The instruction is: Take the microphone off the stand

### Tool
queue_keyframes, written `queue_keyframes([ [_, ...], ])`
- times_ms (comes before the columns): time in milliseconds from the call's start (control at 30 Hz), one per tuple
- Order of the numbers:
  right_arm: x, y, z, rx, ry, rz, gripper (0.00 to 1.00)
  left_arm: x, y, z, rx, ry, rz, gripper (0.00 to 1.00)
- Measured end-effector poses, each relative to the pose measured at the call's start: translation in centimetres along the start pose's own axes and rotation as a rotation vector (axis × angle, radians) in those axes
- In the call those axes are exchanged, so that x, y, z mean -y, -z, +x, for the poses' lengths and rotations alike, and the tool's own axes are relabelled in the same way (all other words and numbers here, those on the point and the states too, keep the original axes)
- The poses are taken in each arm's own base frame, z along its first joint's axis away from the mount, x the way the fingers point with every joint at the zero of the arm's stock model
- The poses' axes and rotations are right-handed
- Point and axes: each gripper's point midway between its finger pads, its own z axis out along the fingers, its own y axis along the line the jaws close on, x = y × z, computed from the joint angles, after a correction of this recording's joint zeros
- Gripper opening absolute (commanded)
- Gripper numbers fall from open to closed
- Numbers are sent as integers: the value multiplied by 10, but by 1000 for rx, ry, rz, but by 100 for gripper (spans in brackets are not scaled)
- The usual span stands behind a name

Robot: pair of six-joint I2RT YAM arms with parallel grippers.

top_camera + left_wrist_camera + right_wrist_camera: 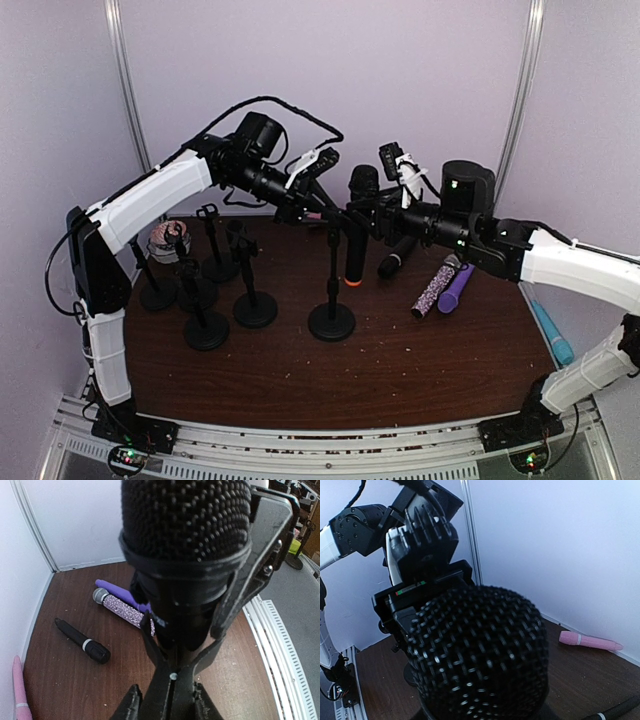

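Note:
A black microphone (355, 240) with an orange ring at its foot hangs upright in the spring clip (322, 212) of a black stand (331, 320) at the table's middle. My left gripper (308, 203) is shut on the clip's handles (172, 680) from the left, and the clip's arms (260, 565) are spread around the microphone's body. My right gripper (374, 222) comes from the right and is shut on the microphone's body. In the right wrist view the mesh head (480, 655) fills the frame and hides my fingers.
Several empty stands (205, 330) and a tape roll (165, 240) stand at the left. A black microphone (397, 258), a glittery one (435, 285) and a purple one (456, 288) lie at the right. A blue one (552, 335) lies at the right edge, a pink one (590, 641) by the wall.

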Motion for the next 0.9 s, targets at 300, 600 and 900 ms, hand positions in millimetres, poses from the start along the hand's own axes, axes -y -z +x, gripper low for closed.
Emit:
queue_keyframes([
  [300,2,7,-1,-16,5,16,27,-3,0,-1,-2,-20,-17,0],
  [600,5,54,-57,131,-35,55,17,-4,0,-1,-6,-20,-23,5],
  [900,149,67,-15,49,-398,440,10,-9,0,5,-39,6,-57,98],
])
